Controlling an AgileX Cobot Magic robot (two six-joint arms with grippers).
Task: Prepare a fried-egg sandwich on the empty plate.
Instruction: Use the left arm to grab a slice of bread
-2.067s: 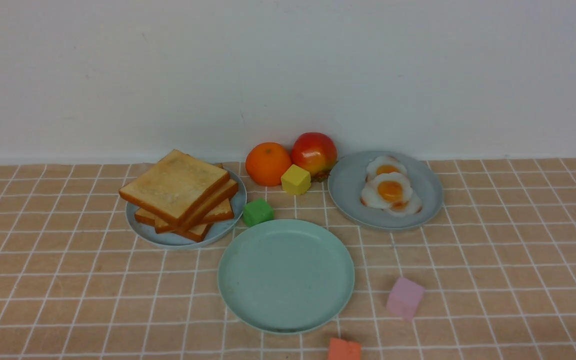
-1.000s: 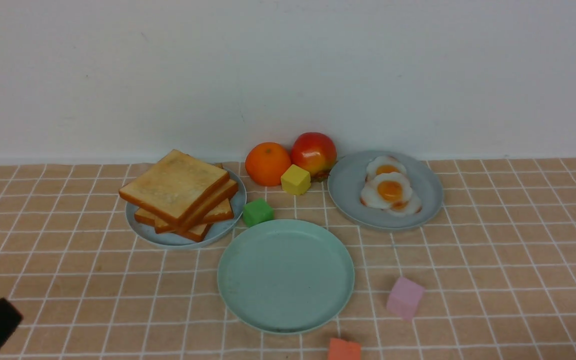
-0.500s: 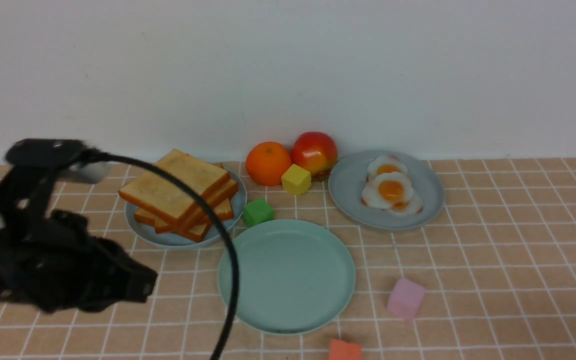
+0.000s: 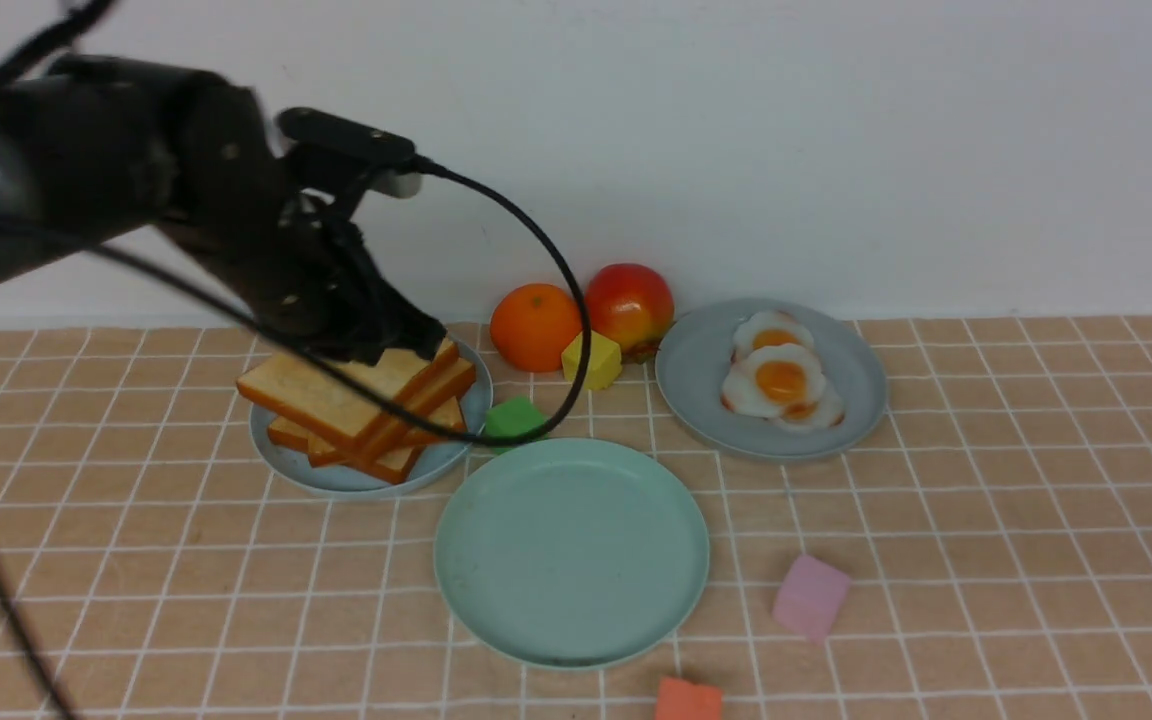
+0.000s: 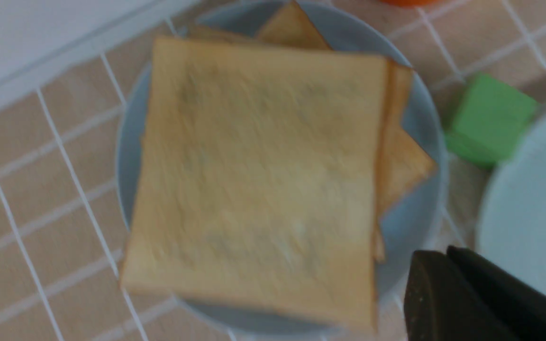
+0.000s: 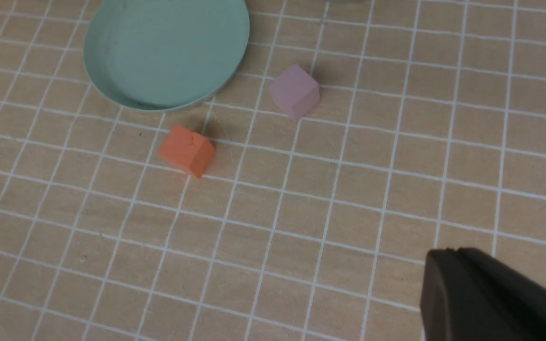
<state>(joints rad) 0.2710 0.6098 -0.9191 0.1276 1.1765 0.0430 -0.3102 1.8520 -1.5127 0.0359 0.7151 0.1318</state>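
Front view. The left gripper (image 4: 391, 340) hangs over the far edge of the toast pile (image 4: 356, 395), which lies on the light-blue plate (image 4: 336, 485) at far left. Its dark fingers are closed together; whether they touch the top slice cannot be told. A black cable (image 4: 556, 260) loops in front of the green cube (image 4: 514, 422). The empty plate (image 4: 571, 550) lies bare at near centre. Three fried eggs (image 4: 781, 380) rest on the grey-blue plate (image 4: 696, 390) at far right. The orange-red cube (image 4: 688, 700) is cut off at the near edge.

Left wrist view. The toast pile (image 5: 259, 175) is blurred and covers most of the light-blue plate (image 5: 128, 156). Both dark fingers show at the corner, closed together, off the toast. The empty plate (image 5: 529, 199) is cut off.

Right wrist view. The dark fingertip area (image 6: 481, 298) of the right gripper shows above bare tablecloth (image 6: 301, 213), holding nothing visible; its opening cannot be told. The empty plate (image 6: 166, 52) is cropped at the far edge.
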